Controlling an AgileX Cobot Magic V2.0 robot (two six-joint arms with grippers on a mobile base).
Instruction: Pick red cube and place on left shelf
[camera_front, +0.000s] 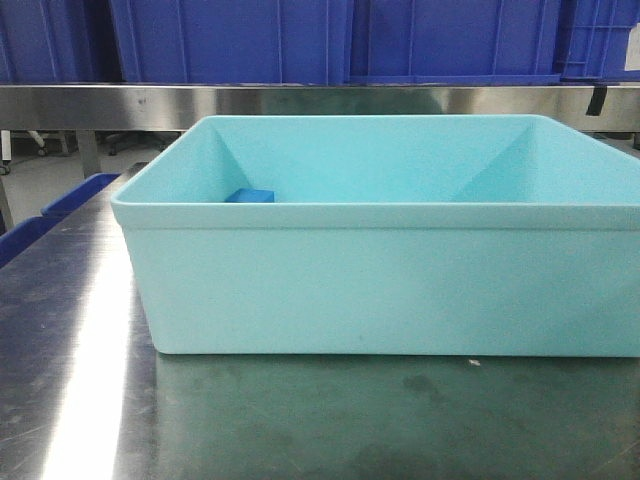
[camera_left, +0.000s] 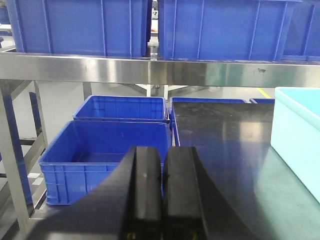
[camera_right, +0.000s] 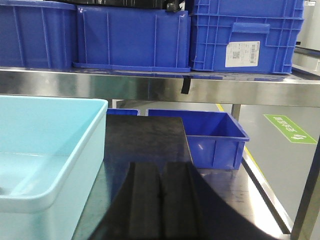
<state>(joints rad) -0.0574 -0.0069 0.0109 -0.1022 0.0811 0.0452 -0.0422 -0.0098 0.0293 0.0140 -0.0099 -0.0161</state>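
The tub (camera_front: 380, 280) runs off the right edge. Its front wall hides its floor and most of a blue block (camera_front: 250, 196) inside. Behind it, crates (camera_front: 230, 40) are cut off above. A crate label (camera_right: 242, 54) is unreadable.
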